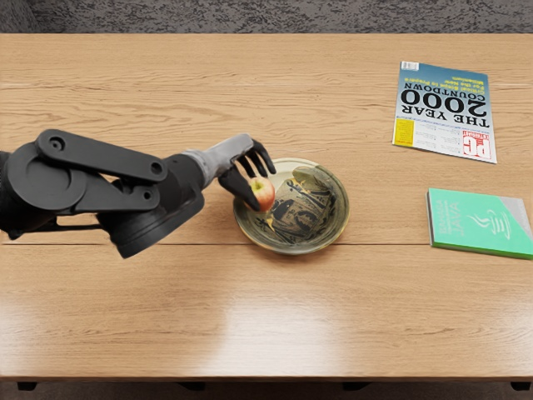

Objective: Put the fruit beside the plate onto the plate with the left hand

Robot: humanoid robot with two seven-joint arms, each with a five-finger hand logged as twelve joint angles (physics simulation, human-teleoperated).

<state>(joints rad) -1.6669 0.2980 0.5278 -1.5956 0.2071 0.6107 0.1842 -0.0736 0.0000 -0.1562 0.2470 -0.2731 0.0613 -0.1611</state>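
Desk, wooden, front edge nearest. Left robot hand on an arm from the left edge, fingers closed around fruit, a red-yellow apple, over the left inner rim of plate; contact with the plate and its printed pattern hard to make out. Green book at right, cut off by the frame; farthest, magazine, title upside down.

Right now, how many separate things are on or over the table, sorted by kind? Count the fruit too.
Fruit: 1, the apple, grasped by the left robot hand at the plate's left rim.
Plates: 1, the plate.
Printed matter: 2, the magazine and the green book.
Total: 4.
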